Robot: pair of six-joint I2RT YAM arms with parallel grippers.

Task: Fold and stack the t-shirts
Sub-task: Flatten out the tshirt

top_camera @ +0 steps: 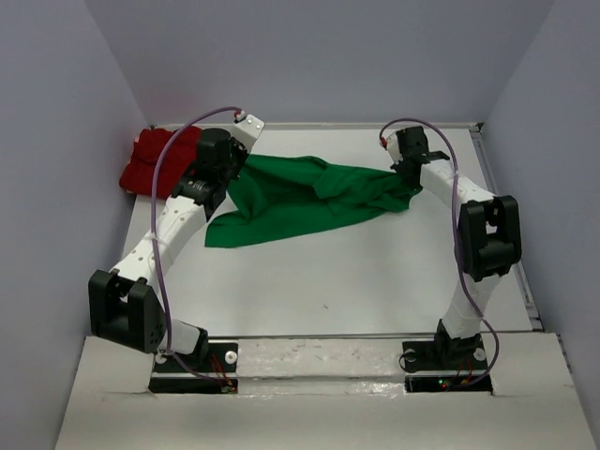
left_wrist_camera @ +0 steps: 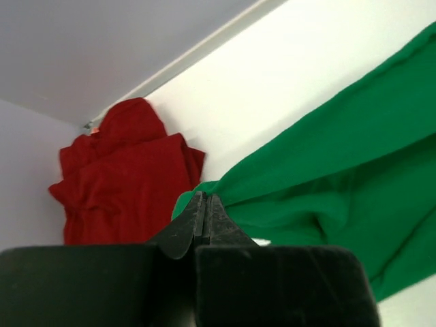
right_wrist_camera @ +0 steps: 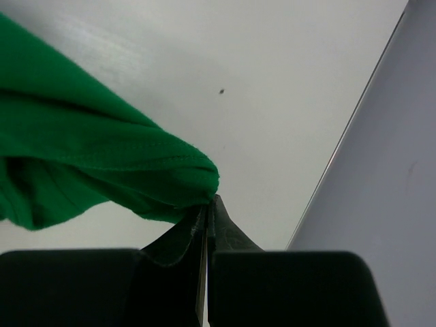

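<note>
Our left jaws are pinched tight on a bunched edge of the green t-shirt (left_wrist_camera: 340, 170); in the left wrist view the cloth gathers into a point right at the tips. Our right jaws are closed just as tight on another edge of the same shirt, with a hemmed fold running into them at the centre of the right wrist view.

From above, the green shirt hangs between the two grips across the upper middle of the frame. It is rumpled and twisted in the middle, and one loose corner trails down onto the counter (top_camera: 356, 281) toward the lower left. We judge it is being held up and spread, not yet laid flat.

The red t-shirt (top_camera: 155, 159) sits in a folded bundle in the upper left of the frame, in the counter's far corner against the wall (top_camera: 56, 141), apart from both jaws.

As we read it, the task is partly done. The red shirt is folded, the green one is not, and nothing is stacked. The green shirt has to be flattened and folded, and then one placed on the other.
</note>
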